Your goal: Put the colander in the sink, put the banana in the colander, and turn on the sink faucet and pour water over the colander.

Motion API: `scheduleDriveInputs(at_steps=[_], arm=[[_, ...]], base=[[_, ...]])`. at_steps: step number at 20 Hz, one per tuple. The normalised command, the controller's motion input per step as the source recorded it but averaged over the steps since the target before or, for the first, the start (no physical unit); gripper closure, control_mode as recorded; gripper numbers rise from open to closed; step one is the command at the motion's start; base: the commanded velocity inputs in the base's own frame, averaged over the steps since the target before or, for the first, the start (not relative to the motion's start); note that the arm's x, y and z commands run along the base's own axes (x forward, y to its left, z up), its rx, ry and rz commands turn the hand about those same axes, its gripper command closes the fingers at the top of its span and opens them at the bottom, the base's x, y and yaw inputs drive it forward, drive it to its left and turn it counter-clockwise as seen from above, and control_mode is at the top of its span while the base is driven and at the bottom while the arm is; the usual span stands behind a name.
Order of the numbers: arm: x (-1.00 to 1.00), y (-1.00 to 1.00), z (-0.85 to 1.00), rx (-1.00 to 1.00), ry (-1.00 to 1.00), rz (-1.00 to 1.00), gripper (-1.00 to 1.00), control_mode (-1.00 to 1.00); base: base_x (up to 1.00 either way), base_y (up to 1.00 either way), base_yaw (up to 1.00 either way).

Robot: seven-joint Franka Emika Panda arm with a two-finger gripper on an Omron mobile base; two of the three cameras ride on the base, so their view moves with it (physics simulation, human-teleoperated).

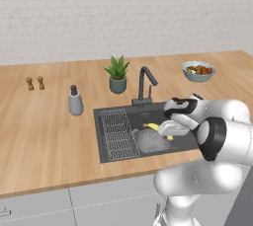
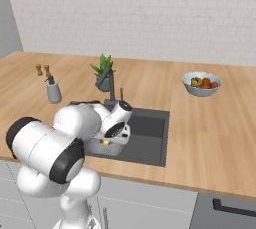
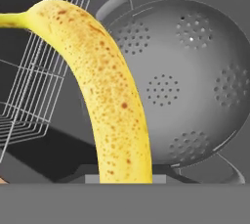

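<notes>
I'm seeing flat, even, bright rendered light here, with no glare or hard shadows. The base views are looking soft and low-res, while the sink [image 1: 106, 143] interior is staying dark.

The round grey perforated colander [image 3: 185, 86] sits upright in the dark sink [image 1: 106, 157], just right of the wire rack. The speckled yellow banana [image 3: 105, 86] hangs above its left rim. The tall dark faucet [image 1: 145, 85] stands behind the sink.

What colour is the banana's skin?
Yellow with brown speckles, greenish at the stem; the banana shows best in the hand view.
</notes>
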Motion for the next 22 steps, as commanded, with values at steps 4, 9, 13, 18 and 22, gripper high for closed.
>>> scheduleDriveInputs(at_steps=[4, 9, 13, 18, 22], arm=[[0.1, 0.01, -0.45, 0.04, 0.07, 0.06, 1.0, -1.0], [0.19, 0.01, -0.41, 0.04, 0.06, 0.03, 1.0, -1.0], [0.34, 0.0, -0.32, 0.01, 0.05, 0.02, 1.0, -1.0], [0.28, 0.04, -0.18, 0.0, 0.01, 0.01, 1.0, -1.0], [0.24, 0.07, -0.17, 0.0, 0.01, 0.0, 1.0, -1.0]], base=[[0.0, 0.0, 0.0], [0.0, 0.0, 0.0], [0.0, 0.0, 0.0], [0.0, 0.0, 0.0], [0.0, 0.0, 0.0]])
